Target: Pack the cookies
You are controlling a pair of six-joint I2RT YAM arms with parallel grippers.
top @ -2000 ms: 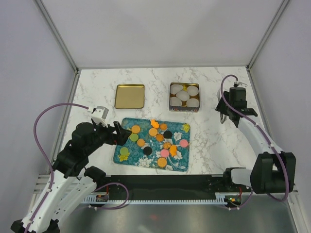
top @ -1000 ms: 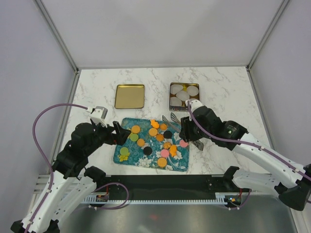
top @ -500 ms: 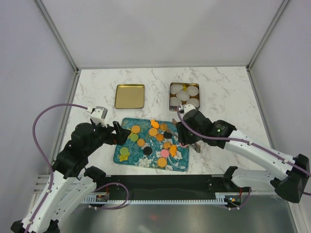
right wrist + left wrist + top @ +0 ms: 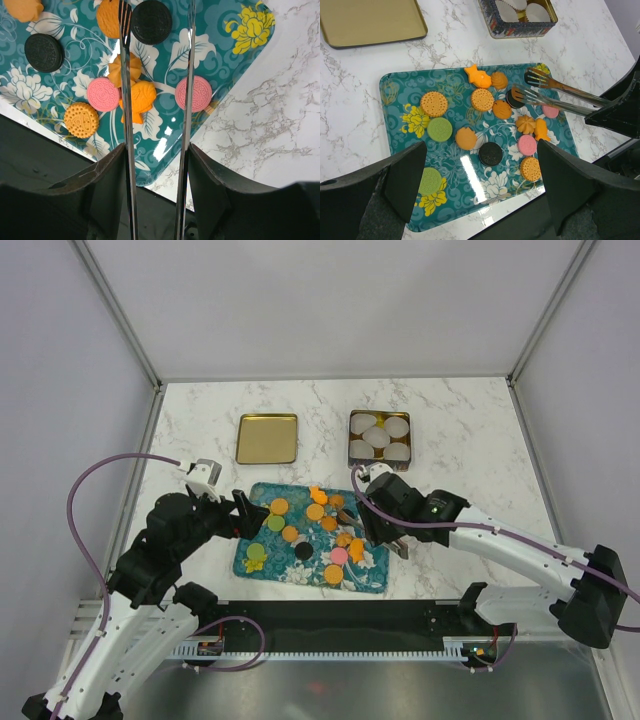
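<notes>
My right arm stretches low and leftward from its base across the table (image 4: 450,410), elbow out, wrist turned toward the tray (image 4: 395,90). The right gripper (image 4: 156,150) has its jaws clamped around the handles of metal tongs (image 4: 537,79), whose two forked arms stand apart over the tray's right half. The tips bracket a black cookie (image 4: 151,21); I cannot tell whether they touch it. The cookies (image 4: 482,99) all lie scattered on the teal floral tray: orange, black, pink and green rounds and a few orange shaped ones.

My left arm is folded at the tray's left edge, and the left gripper (image 4: 481,150) hovers above the tray with jaws spread wide, holding nothing.

Behind the tray stand a tin (image 4: 515,30) of white paper cups and, well to its left, a gold lid (image 4: 267,438).
</notes>
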